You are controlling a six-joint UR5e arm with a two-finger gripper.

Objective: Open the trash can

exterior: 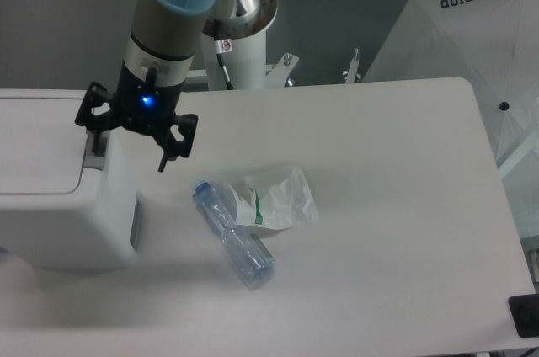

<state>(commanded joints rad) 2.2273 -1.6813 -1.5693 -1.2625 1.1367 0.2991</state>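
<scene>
White plastic fills the left edge of the tabletop (404,205): the big boxy trash can (59,197) with rounded corners sits there, partly cut off by the frame, its flat lid (38,142) lying shut and level, with a grey rectangular strip (94,148) running along the lid's right side. Just over that strip hangs the black two-finger claw (126,140), a blue light glowing on its wrist, its fingers spread apart and holding nothing; one finger reaches down at the grey strip while the other hangs past the can's right wall over the tabletop. Whether that finger actually touches the strip I cannot tell from here. By my reckoning the job is barely begun: the claw is in position at the lid's edge, but the lid is not yet lifted at all, so the whole opening is left to do. Moving right, a clear plastic bottle with a blue cap (234,233) lies on its side near the can, and touching it a crumpled white plastic bag with green print (282,197). Both lie apart from the lid, so I doubt they hinder anything. Farther right the tabletop is bare, and beyond its corner stands a white umbrella with dark lettering (459,29).
</scene>
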